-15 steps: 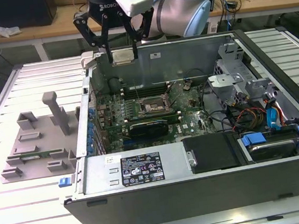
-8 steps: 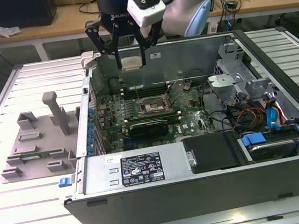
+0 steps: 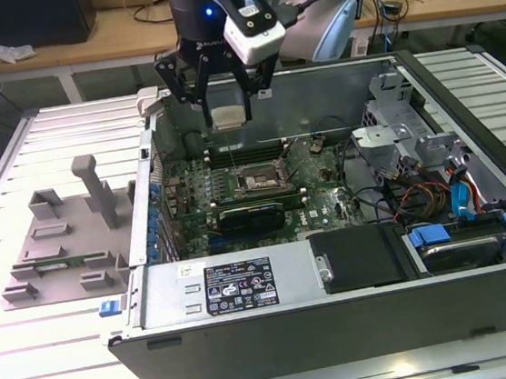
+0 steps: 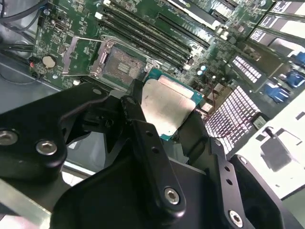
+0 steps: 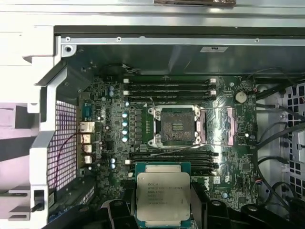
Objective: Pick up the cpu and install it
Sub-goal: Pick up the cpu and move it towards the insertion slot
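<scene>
**CPU in the gripper, hanging near the open socket**

The gripper [image 5: 163, 206] has its two fingers clamped on opposite edges of the cpu [image 5: 163, 195], metal lid showing. In the exterior view the chip [image 3: 229, 115] hangs above the motherboard [image 3: 194, 189], at about 12 o'clock from the socket [image 3: 257, 182], not touching it. The socket's load frame [image 5: 220, 126] is flipped open to one side. To do this bit well, I'd say keep the chip dead level, square its edges to the socket, match the corner mark and go straight down. No sliding, those pins bend easily. Count: one cpu, one socket, one gripper, two fingers, and what looks like eight long memory slots [image 5: 169, 87], four on either side of the socket.
</scene>
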`<state>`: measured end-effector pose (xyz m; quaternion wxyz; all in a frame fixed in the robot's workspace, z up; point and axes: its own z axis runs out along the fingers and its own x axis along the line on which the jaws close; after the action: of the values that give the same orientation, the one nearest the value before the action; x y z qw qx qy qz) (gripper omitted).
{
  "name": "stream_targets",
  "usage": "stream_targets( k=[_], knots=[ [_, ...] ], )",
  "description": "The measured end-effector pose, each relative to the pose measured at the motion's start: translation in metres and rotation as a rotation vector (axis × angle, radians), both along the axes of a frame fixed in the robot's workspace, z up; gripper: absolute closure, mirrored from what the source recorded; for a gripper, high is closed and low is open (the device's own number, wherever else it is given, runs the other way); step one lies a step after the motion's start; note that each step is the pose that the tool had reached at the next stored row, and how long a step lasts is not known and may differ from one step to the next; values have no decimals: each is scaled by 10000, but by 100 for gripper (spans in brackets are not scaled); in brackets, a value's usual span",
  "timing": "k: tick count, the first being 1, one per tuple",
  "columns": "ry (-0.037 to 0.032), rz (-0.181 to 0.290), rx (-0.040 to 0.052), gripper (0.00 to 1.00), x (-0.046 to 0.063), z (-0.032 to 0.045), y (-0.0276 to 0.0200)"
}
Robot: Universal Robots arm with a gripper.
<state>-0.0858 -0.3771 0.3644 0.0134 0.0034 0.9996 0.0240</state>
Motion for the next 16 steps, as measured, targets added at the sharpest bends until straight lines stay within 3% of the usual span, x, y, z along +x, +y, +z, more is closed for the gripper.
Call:
stream_targets(
  k=[6, 16],
  knots=[
    [20, -2, 0, 45, 15, -154, 65],
    [31, -1, 0, 45, 22, -348, 76]
  ],
)
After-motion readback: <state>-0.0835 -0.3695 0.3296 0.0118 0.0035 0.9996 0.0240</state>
